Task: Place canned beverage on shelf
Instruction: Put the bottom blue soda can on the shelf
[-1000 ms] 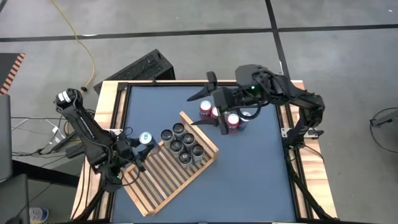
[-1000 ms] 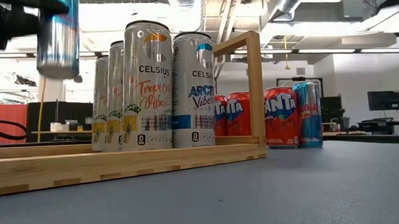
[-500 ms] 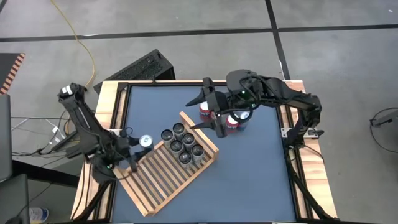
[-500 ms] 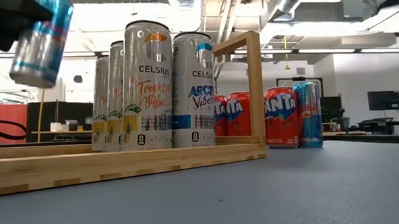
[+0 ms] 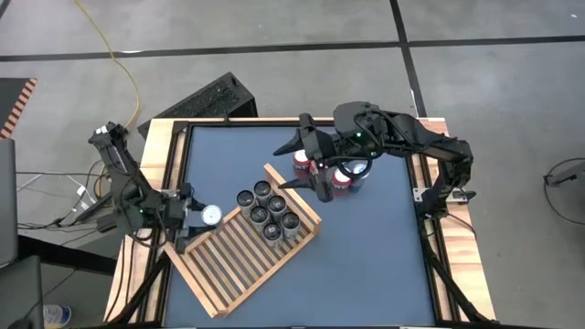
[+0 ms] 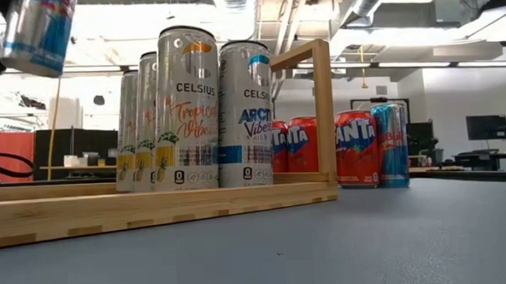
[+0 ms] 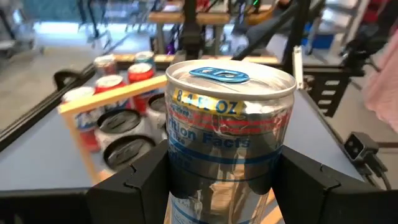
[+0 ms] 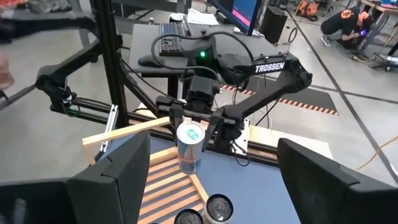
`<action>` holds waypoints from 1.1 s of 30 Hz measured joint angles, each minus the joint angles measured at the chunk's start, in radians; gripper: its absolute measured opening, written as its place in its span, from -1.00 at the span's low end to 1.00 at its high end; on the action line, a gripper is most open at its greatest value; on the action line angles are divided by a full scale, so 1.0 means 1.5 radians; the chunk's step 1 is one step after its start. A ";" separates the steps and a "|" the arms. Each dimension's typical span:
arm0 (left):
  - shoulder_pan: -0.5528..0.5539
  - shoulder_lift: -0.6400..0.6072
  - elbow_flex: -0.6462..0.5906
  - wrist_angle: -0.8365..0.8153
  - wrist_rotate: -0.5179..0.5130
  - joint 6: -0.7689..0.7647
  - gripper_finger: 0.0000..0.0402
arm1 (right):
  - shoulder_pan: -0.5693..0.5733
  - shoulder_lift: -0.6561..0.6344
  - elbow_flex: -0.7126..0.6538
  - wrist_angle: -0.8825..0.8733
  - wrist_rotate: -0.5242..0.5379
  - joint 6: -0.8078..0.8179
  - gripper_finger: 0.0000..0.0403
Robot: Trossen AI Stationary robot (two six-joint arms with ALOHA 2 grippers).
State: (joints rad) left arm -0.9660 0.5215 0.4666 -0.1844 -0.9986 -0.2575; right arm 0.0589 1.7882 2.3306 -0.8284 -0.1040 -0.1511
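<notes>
My left gripper is shut on a silver and blue can. It holds the can in the air over the left edge of the slatted wooden shelf, which lies flat and askew on the blue table. Several tall cans stand on the shelf's far end. My right gripper hangs open, high above red cans at the table's far middle, with nothing between its fingers. In the low view the held can shows at the top left. My left gripper pinches the can's body between its two fingers, one on each side, below the rim. The fingers come about level from the table's left side. The can is lifted clear of the shelf, top up and a little tilted.
Red cans and a slim blue can stand on the table beyond the shelf's raised end frame. A black box lies past the table's far left corner. Bare blue table lies at the near right.
My left gripper has drawn back toward the table's left edge and risen, rolling its wrist. The can went from upright to tilted, then nearly upright again, and now hangs higher. My right gripper has rolled a little in place.
</notes>
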 joint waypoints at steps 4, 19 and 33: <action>0.051 -0.023 -0.110 0.233 0.083 0.110 0.05 | 0.000 0.000 0.000 0.000 0.000 0.013 0.54; 0.135 -0.056 -0.273 0.364 0.115 0.103 0.05 | 0.000 0.000 0.000 -0.001 0.000 0.020 0.54; 0.181 -0.056 -0.304 0.393 0.196 0.135 0.05 | 0.000 0.000 0.000 -0.001 0.000 0.006 0.54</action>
State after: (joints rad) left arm -0.6951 0.4376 0.0109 0.4052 -0.7043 -0.0557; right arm 0.0589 1.7882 2.3306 -0.8304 -0.1041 -0.1421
